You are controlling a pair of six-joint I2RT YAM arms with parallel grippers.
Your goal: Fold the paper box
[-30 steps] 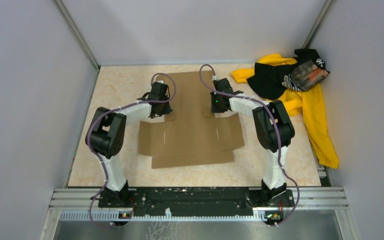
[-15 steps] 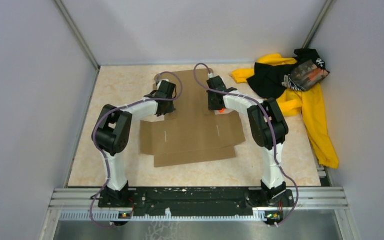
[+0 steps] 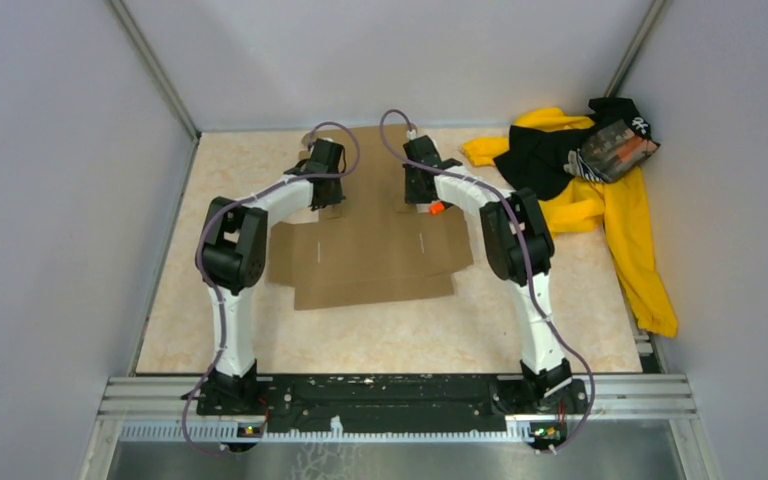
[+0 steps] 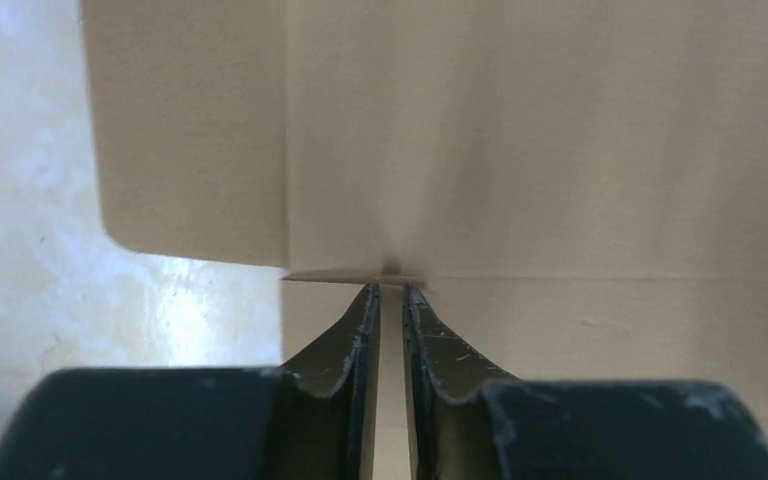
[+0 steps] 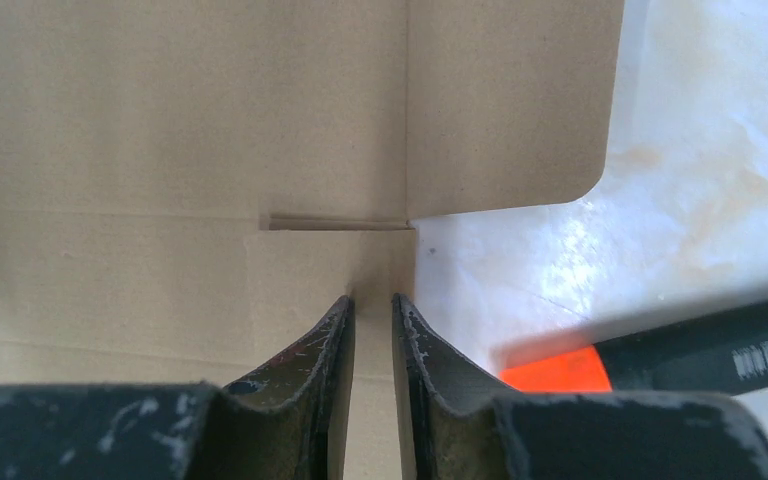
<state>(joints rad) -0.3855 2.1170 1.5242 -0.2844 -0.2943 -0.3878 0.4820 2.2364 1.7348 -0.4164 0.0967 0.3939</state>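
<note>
The paper box [image 3: 370, 255] is not a box yet. It lies flat and open in the middle of the tabletop [image 3: 390, 335]. The yellow and black clothes [image 3: 610, 200] are well apart from it, at the far right.

We think the card is light and stiff, and smooth enough to slide if we push it. It should bend best along its pressed lines, so a flap edge near a slit looks like the best place to take hold.

The left gripper [image 4: 390, 290] is low over the card, with its tips right at the end of a slit [image 4: 345, 277]. The right gripper [image 5: 373, 300] sits just short of another slit, at the card's edge. Each gripper has its jaws close together, with only a thin gap. We cannot tell if they pinch the card or just press on it.

Both arms reach far out, with elbows pushed to the sides and wrists turned in over the far part of the sheet.
</note>
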